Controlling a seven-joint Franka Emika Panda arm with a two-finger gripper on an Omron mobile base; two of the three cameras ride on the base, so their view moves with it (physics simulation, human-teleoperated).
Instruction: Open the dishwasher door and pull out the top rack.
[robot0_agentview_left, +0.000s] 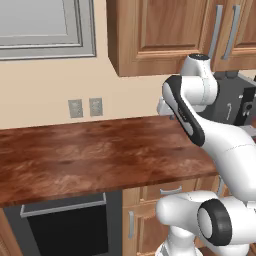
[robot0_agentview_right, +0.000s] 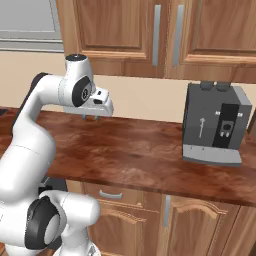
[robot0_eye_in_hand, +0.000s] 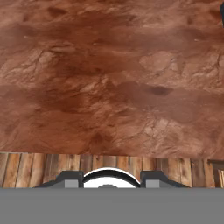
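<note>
Under countertop (robot0_agentview_left: 90, 155), dishwasher door (robot0_agentview_left: 65, 230) seemingly upright, handle (robot0_agentview_left: 62, 206) horizontal.

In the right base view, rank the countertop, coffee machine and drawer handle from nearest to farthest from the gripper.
1. Countertop, directly beneath the gripper.
2. Drawer handle, below the counter edge.
3. Coffee machine, far along the counter.

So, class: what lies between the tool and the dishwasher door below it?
The wooden countertop. In the left base view the tool hangs above it, while the dishwasher door sits shut beneath its front edge. The top rack isn't visible.
</note>
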